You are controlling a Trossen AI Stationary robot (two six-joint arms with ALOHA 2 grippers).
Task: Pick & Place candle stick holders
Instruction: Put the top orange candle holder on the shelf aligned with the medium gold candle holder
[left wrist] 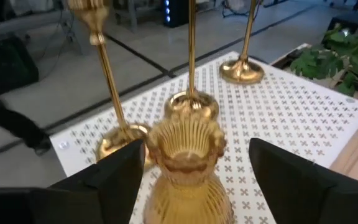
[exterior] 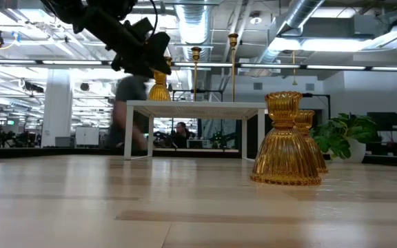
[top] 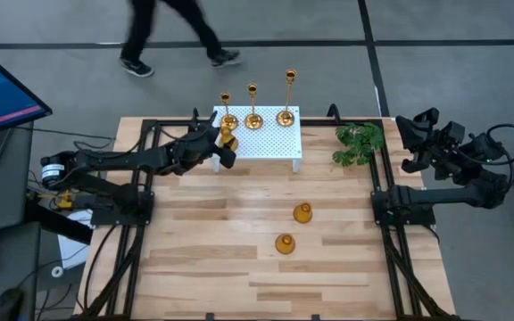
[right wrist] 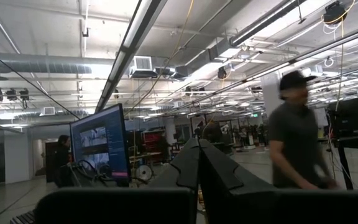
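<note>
One bulbous holder (left wrist: 185,168) stands on the white stand (left wrist: 303,112) between the left hand's (left wrist: 188,180) wide-parted fingers.

Grey floor (top: 453,80), exposed ceiling ducts (exterior: 309,17), strip lights (right wrist: 132,43), monitor (right wrist: 101,149).

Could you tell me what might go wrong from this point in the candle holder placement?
The left gripper stands open around a short bulbous holder on the white stand, close to the slim sticks; pulling back carelessly might topple it or knock a stick over. Two more bulbous holders on the table sit close together, so reaching for one might bump the other. The right gripper waits shut, off to the side.
</note>
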